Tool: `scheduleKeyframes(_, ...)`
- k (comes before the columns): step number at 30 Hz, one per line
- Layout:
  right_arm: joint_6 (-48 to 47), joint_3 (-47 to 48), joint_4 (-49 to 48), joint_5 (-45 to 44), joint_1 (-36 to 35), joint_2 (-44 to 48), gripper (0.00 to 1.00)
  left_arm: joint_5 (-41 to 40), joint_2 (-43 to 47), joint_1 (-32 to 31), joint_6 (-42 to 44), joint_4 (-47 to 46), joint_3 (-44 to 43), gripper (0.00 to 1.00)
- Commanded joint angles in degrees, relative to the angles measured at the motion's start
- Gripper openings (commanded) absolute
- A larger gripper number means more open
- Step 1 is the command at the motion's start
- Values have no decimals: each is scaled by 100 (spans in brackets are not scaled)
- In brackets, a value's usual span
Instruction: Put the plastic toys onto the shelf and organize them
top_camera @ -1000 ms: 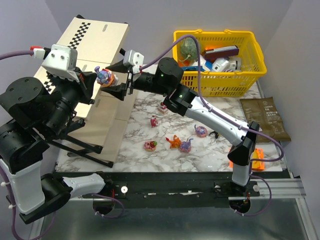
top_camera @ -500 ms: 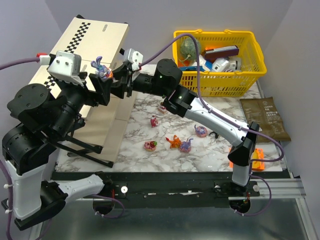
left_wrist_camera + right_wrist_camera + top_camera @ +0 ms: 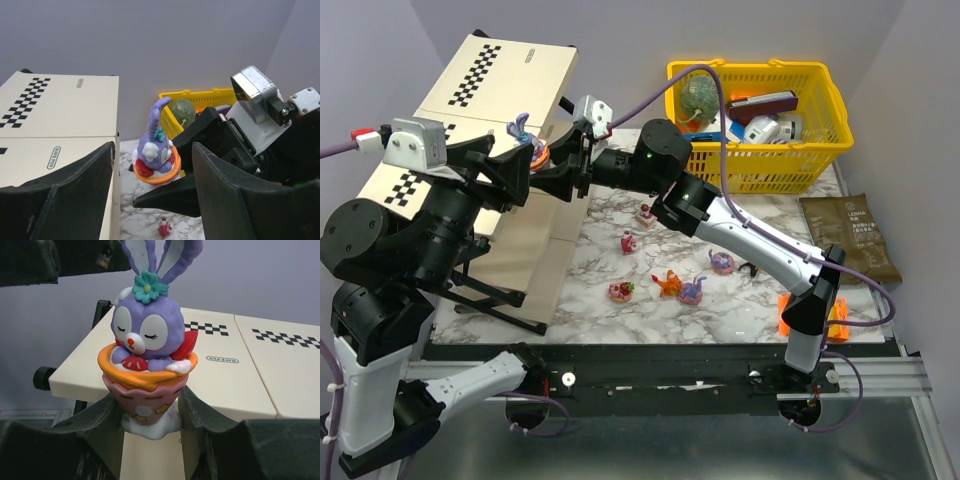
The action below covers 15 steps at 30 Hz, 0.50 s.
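Observation:
A purple-eared rabbit toy (image 3: pixel 147 355) in a pink cone with an orange rim stands upright between my right gripper's (image 3: pixel 150 412) fingers, which are shut on the cone's base. In the top view this toy (image 3: pixel 526 141) hangs in the air beside the shelf (image 3: pixel 490 80). My left gripper (image 3: pixel 516 170) faces it from the left, open and apart from it. The left wrist view shows the toy (image 3: pixel 156 155) beyond my open left gripper (image 3: pixel 153 167). Several more plastic toys lie on the marble table, among them a red one (image 3: pixel 628 242), an orange one (image 3: pixel 668 283) and a pink doughnut one (image 3: pixel 722 262).
A yellow basket (image 3: pixel 760 70) with a green ball and boxes stands at the back right. Right of the toys lies a brown packet (image 3: pixel 850 235), with an orange object (image 3: pixel 835 320) at the table's front right. The shelf's black frame (image 3: pixel 485 295) reaches onto the table's left side.
My left gripper let go of the rabbit toy, opened and drew back to the left. My right gripper closed on the toy's base and now holds it.

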State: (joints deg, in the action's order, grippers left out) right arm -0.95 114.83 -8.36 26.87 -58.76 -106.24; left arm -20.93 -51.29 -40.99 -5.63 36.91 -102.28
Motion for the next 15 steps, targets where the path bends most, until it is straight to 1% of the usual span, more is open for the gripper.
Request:
scheduleKeyframes(1, 77, -83, -315, 283, -21, 296, 1, 229, -415, -14, -219, -193, -265, 69)
scheduleKeyframes(2, 77, -92, -324, 283, -21, 296, 1, 186, -495, -14, -254, -71, -466, 68)
scheduleKeyframes(5, 78, -118, -342, 257, -13, 331, 1, 98, -716, -14, -281, 106, -643, 64)
scheduleKeyframes(6, 77, -118, -368, 257, -21, 340, 1, 80, -742, -14, -307, 132, -644, 58)
scheduleKeyframes(8, 77, -127, -386, 257, -21, 367, 1, 98, -760, -14, -342, 159, -635, 55)
scheduleKeyframes(9, 243, -127, -394, 248, -13, 358, 1, 106, -760, -14, -351, 168, -618, 52)
scheduleKeyframes(14, 271, -127, -473, 230, -21, 393, 1, 89, -699, -14, -404, 291, -574, 52)
scheduleKeyframes(15, 280, -136, -482, 239, -21, 393, 1, 71, -681, -14, -413, 291, -539, 50)
